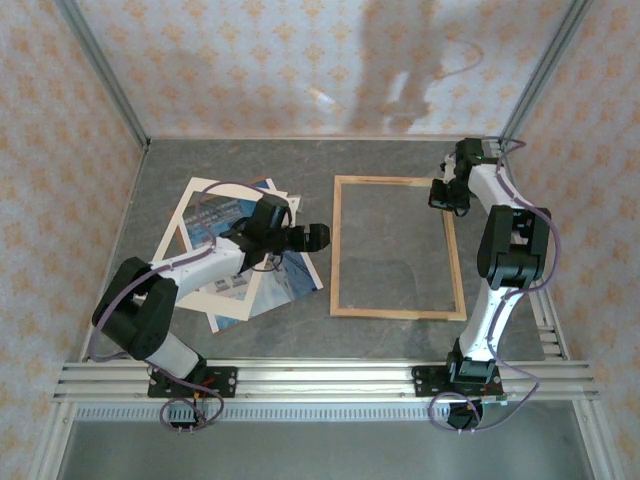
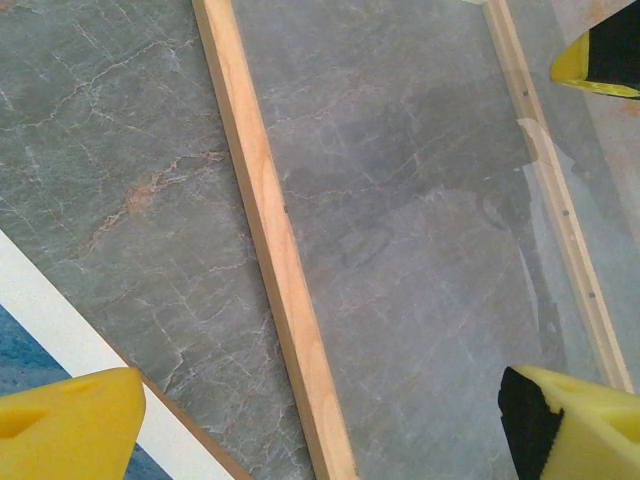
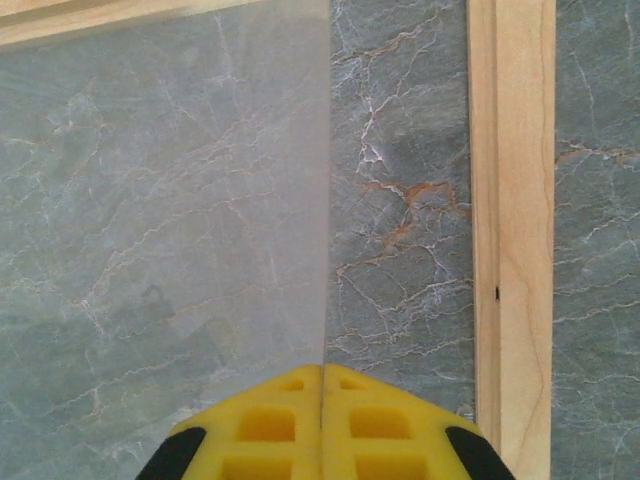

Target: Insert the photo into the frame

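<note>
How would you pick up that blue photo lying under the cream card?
Probably by the bare corner of the photo that pokes out toward the frame, coming in from the frame side. The print lies flat and the cream mat covers much of it, but its right side and bottom edge are free. The left gripper is open right beside it.

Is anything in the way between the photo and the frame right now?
Yes. The cream mat board lies over the photo, and a clear pane, pinched by the shut right gripper, covers part of the frame opening.
</note>
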{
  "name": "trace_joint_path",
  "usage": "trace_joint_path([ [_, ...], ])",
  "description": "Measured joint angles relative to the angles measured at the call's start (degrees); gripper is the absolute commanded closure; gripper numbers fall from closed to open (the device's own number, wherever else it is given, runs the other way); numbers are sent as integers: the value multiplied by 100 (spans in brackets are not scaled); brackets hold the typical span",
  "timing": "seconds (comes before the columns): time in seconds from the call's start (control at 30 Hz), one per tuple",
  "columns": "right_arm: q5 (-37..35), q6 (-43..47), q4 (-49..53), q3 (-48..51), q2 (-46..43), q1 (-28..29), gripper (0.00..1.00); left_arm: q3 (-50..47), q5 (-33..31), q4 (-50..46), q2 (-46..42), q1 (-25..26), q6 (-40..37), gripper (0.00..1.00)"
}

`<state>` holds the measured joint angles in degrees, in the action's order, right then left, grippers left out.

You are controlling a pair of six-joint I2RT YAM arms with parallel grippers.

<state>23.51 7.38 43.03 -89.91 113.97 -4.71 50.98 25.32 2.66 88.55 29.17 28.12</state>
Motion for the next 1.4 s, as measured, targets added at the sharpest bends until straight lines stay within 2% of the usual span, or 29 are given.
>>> trace_joint_path([
  [1.4,-125,20,28,-11,31,-2,100,63,0,-2,0,11,-20,8],
])
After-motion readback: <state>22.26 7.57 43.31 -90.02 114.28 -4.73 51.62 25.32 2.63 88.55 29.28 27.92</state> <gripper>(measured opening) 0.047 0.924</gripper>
